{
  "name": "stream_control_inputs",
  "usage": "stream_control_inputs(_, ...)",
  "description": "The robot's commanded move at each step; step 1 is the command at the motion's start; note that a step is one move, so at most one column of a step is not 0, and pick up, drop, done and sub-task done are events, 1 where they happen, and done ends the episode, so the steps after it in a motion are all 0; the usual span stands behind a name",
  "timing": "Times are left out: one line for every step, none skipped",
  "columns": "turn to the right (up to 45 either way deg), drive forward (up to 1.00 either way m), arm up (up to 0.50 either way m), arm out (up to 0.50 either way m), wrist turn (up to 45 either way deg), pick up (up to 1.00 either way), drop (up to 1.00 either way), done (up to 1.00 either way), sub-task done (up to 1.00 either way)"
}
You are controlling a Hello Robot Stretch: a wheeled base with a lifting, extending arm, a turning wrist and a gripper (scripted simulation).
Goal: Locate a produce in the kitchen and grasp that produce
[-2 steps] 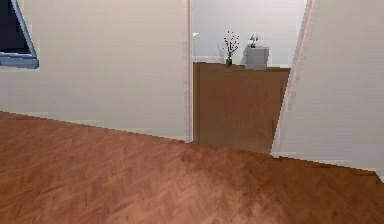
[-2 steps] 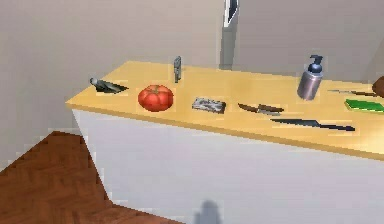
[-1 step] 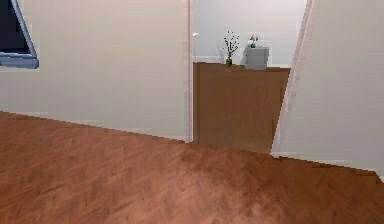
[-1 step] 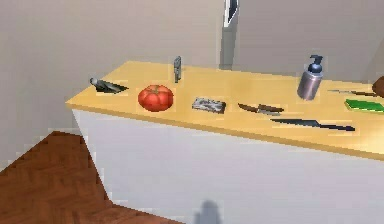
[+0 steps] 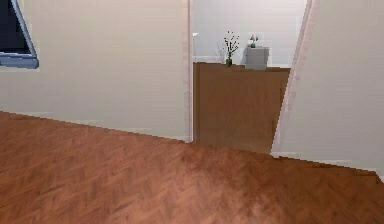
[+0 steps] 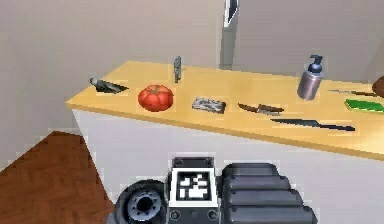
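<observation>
Tomato [image 6: 155,97]: red and round, on the left part of the yellow counter [image 6: 230,124], with a knife [image 6: 177,69] just behind it.
Gripper [image 6: 140,207]: dark body at the near edge; the fingers can't be made out, so I cannot tell their state or whether they hold anything.
Key relation: the tomato lies farther out, almost straight beyond the gripper and a touch left. It has no long axis to match.
Next move, likely: reach outward.

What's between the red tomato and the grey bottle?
In the arm side view, a small flat grey thing and a short knife lie between tomato and bottle.
</observation>
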Motion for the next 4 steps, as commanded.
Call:
stream_control_inputs(0.0,0.0,0.0,0.44,0.0,0.0,0.0,0.0,0.0)
stream_control_inputs(0.0,0.0,0.0,0.0,45.0,0.0,0.0,0.0,0.0)
stream_control_inputs(0.0,0.0,0.0,0.0,45.0,0.0,0.0,0.0,0.0)
stream_control_inputs(0.0,0.0,0.0,0.0,45.0,0.0,0.0,0.0,0.0)
